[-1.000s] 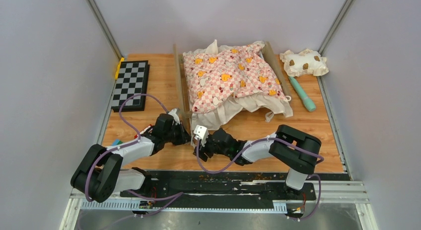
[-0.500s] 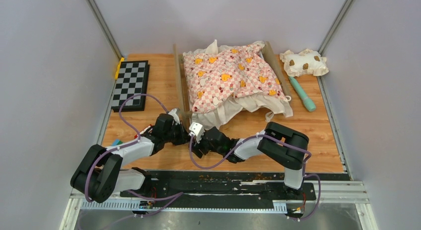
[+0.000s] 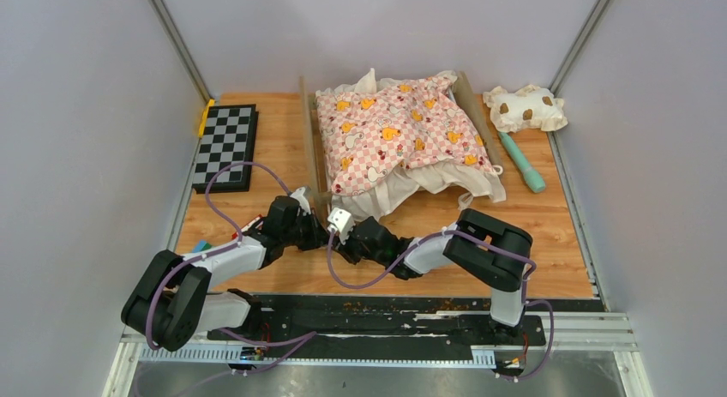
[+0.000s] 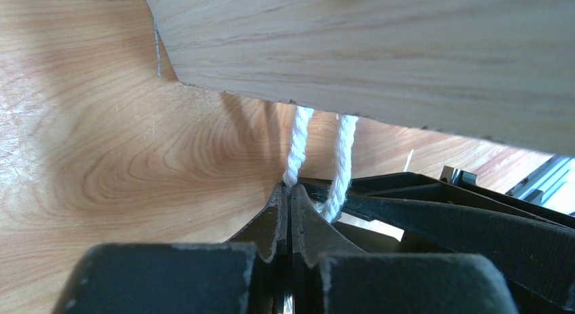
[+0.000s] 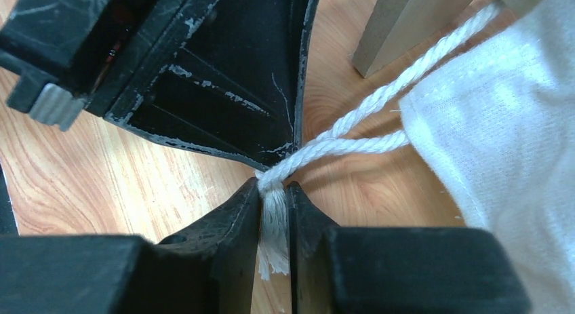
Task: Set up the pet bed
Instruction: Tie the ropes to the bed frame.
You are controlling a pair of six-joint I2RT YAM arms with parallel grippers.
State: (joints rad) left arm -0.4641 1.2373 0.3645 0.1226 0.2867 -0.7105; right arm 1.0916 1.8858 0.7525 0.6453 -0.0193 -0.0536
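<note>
The pet bed's light-wood frame [image 3: 309,144] stands at the back middle, mostly covered by a pink checkered cushion [image 3: 397,131] with white fabric [image 3: 403,189] hanging below it. Both grippers meet at the bed's near-left corner. In the left wrist view, two strands of white cord [image 4: 342,151] hang from under a wooden panel [image 4: 380,56], and my left gripper [image 4: 289,189] is shut on one strand. My right gripper [image 5: 274,190] is closing on the cord's [image 5: 352,144] frayed end, just under the left gripper's black fingers [image 5: 224,76].
A folded chessboard [image 3: 225,145] lies at the back left. A cream brown-spotted pillow [image 3: 525,108] and a teal stick [image 3: 521,161] lie at the back right. Grey walls close in both sides. A bed leg [image 5: 400,29] stands just beyond the cord.
My right arm has slid left towards the left gripper, and its jaws are closing on the cord's frayed end. The left arm and the bed have not moved.
</note>
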